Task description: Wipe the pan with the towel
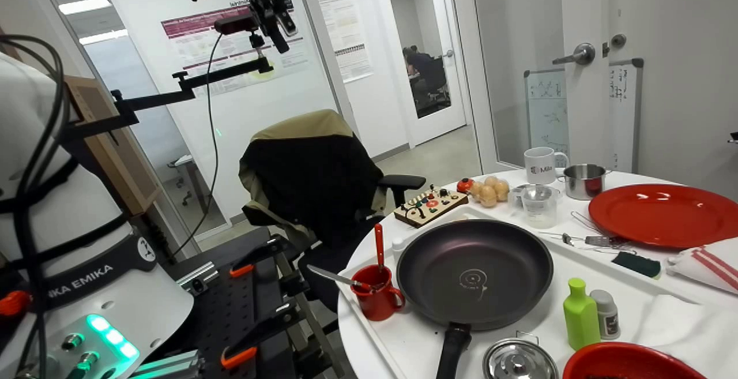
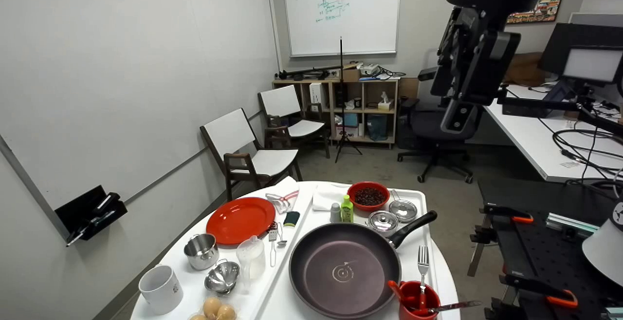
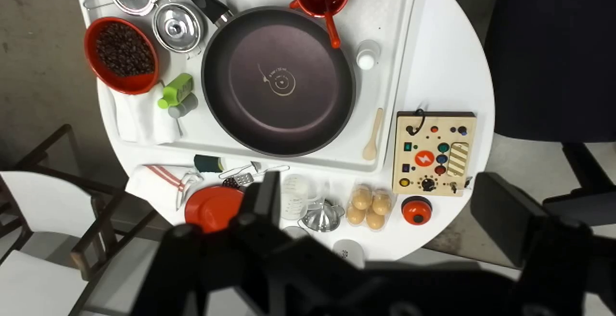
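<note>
hanging well above the counter (image 3: pixel 442 70), the hand (image 3: pixel 378 186) has its jaws wide apart, nothing held — the towel (image 3: pixel 156 188), likely the striped one, lies left of it in the wrist view, by the plate (image 3: pixel 211 205), outside the tray (image 3: pixel 374 87) holding the pan (image 3: pixel 281 85).

You have white table (image 3: pixel 447 56) with rounded edge; white tray (image 3: pixel 373 94) takes up much of top. Alongside tray: wooden switch board (image 3: pixel 433 152), red round item (image 3: pixel 417 211) near board, egg pack (image 3: pixel 368 208) next. Near eggs you see small metal vessel (image 2: pixel 222 277), clear measuring jug (image 2: pixel 251 260), white mug (image 2: pixel 160 289). Metal pot (image 2: pixel 201 252) between mug and red plate (image 2: pixel 241 220) in both exterior views. Metal utensils (image 2: pixel 273 237) between plate and tray; dark green sponge (image 3: pixel 207 163) just beside tray; striped towel (image 3: pixel 161 183), white with red bands, near plate.
</note>
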Tool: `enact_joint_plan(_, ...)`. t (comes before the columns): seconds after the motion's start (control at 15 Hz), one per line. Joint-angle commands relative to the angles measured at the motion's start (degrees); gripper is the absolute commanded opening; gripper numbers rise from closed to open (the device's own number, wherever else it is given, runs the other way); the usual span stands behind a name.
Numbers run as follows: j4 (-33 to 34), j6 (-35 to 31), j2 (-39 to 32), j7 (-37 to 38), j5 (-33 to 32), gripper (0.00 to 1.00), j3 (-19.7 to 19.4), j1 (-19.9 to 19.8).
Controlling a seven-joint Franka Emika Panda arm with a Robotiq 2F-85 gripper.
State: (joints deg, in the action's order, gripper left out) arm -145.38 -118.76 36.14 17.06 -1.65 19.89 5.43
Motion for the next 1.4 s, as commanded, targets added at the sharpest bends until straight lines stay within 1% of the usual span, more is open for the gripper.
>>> enact_joint_plan(0.0,0.17,0.1,-0.58,0.31,-0.89,1.0,-1.6,0.99)
enact_joint_plan(0.27,-0.41,-0.83,-1.49,-0.2,-2.06,1.0,-3.57,-0.4)
enact_joint_plan(0.47,-0.55,-1.67,-2.99,-1.36,-3.08,1.0,-6.22,-1.94)
enact_joint_plan(0.73,-0.64,-5.56,-6.25,-3.01,-6.59,1.0,-10.55,-5.75)
enact_joint_plan(0.87,0.07,-7.62,-8.77,-5.22,-6.92,1.0,-13.93,-7.39)
enact_joint_plan(1.13,2.43,-11.27,-14.11,-11.08,-5.64,1.0,-20.33,-9.99)
enact_joint_plan(1.33,6.84,-12.11,-19.25,-17.36,-2.63,1.0,-25.77,-10.89)
